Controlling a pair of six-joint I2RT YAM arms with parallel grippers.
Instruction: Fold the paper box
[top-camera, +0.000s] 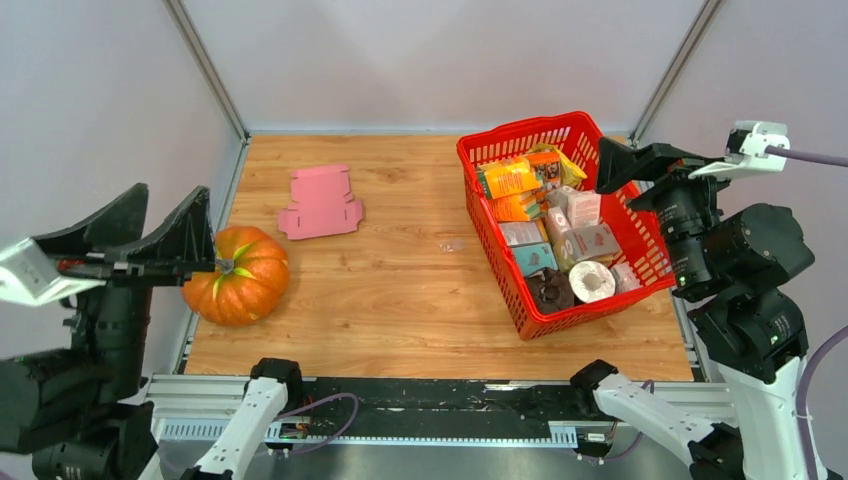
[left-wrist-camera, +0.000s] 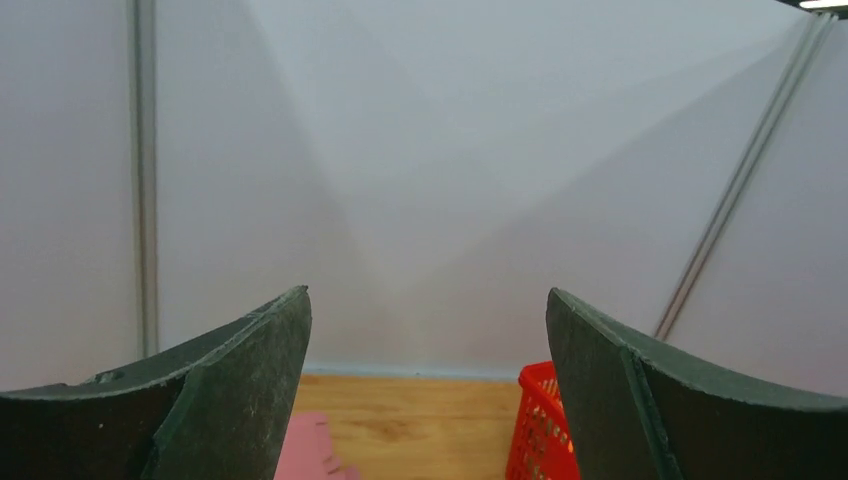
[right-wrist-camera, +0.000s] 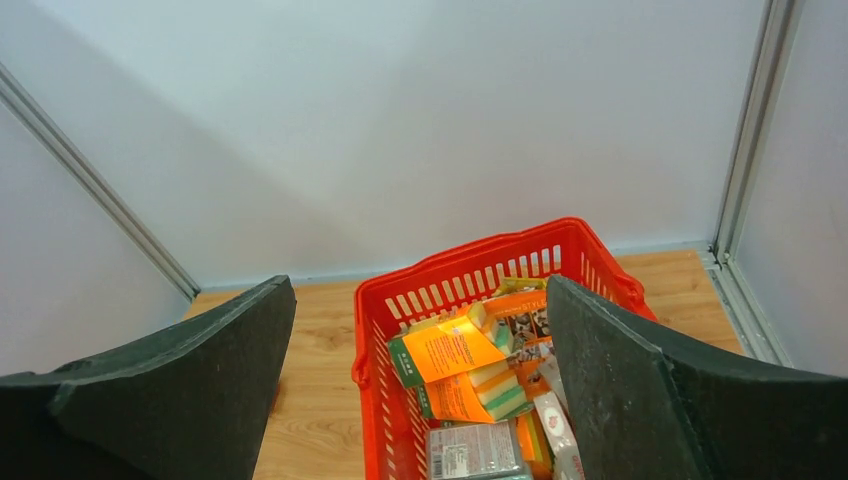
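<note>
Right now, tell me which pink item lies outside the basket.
The plain pink paper box, a flat die-cut sheet on the table beyond the pumpkin. The other pink ones are printed packets inside the red basket.

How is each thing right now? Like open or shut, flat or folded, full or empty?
Box: flat, not folded.
Pumpkin: upright, stem on top.
Basket: upright, full of groceries.
Left end effector: open, empty.
Right end effector: open, empty.
</note>
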